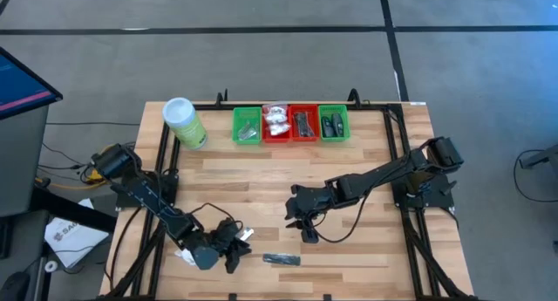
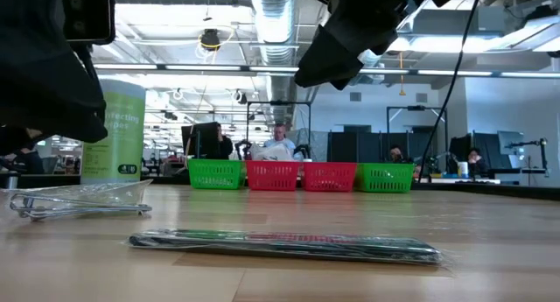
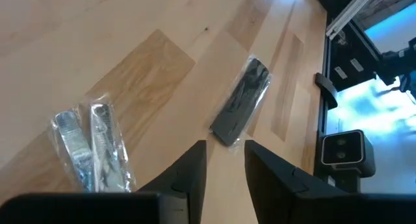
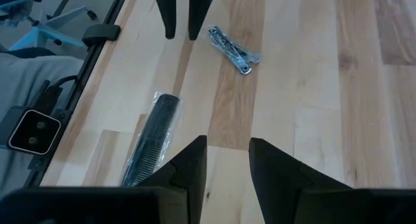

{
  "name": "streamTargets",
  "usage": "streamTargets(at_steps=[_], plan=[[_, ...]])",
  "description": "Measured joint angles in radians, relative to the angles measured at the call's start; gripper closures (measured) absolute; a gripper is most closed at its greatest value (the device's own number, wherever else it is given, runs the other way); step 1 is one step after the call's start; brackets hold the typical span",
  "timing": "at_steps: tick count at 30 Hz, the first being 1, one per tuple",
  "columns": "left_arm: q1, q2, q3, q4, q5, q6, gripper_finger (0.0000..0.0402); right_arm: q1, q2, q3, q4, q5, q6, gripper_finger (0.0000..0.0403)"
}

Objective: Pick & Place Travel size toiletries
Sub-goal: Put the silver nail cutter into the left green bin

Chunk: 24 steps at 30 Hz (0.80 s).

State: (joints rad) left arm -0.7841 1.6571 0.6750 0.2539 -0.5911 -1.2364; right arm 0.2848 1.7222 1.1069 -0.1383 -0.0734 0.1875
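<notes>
High view shows the left hand [image 1: 234, 259], fingers spread and empty, near the dark wrapped comb [image 1: 281, 260] lying flat on the table [image 1: 366, 174]; risk: slick wrapper slipping from a shallow pinch; right hand [image 1: 307, 234] likewise parted, empty.

"wipes" on green canister [image 2: 114, 131]

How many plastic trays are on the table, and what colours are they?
4, in one row at the table's far edge: a green tray nearest the green canister, then a red tray, another red tray, and a green tray at the end.
</notes>
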Motion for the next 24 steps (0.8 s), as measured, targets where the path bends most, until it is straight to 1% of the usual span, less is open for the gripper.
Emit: streamTargets(at_steps=[2,5,8,9,11,12,14,16,18,20,24], plan=[[0.000,0.000,0.000,-0.006,0.000,0.028,0.0302,0.000,0.000,0.000,0.000,0.000,0.000,0.0295],[-0.007,-0.001,0.000,0.006,0.000,0.128,0.0303,0.000,0.000,0.000,0.000,0.000,-0.003,0.0295],[-0.013,-0.001,0.000,0.035,-0.002,0.128,0.0304,0.000,0.000,0.000,-0.002,0.000,-0.003,0.0295],[-0.011,-0.001,-0.001,0.072,0.004,0.120,0.0304,0.000,0.000,0.000,-0.005,0.000,-0.003,0.0295],[-0.011,-0.001,0.007,0.196,0.011,0.117,0.0304,0.002,0.000,0.000,-0.012,0.000,-0.003,0.0295],[-0.015,-0.001,0.029,0.245,0.024,0.158,0.0305,0.003,0.000,0.000,-0.016,0.000,-0.003,0.0295],[-0.044,-0.001,0.115,0.266,0.031,0.264,0.0309,0.004,0.000,0.000,-0.021,0.000,-0.003,0.0295],[-0.082,0.004,0.212,0.208,-0.001,0.349,0.0316,0.004,0.000,0.000,-0.023,0.000,-0.003,0.0295],[-0.109,0.038,0.316,0.095,-0.042,0.362,0.0325,0.004,0.000,0.000,-0.032,0.000,-0.003,0.0295],[-0.134,0.080,0.414,-0.038,-0.070,0.332,0.0337,0.005,0.001,0.000,-0.039,0.000,-0.003,0.0295],[-0.169,0.161,0.585,-0.239,-0.071,0.216,0.0359,0.014,0.001,0.000,-0.047,0.000,-0.002,0.0295]])
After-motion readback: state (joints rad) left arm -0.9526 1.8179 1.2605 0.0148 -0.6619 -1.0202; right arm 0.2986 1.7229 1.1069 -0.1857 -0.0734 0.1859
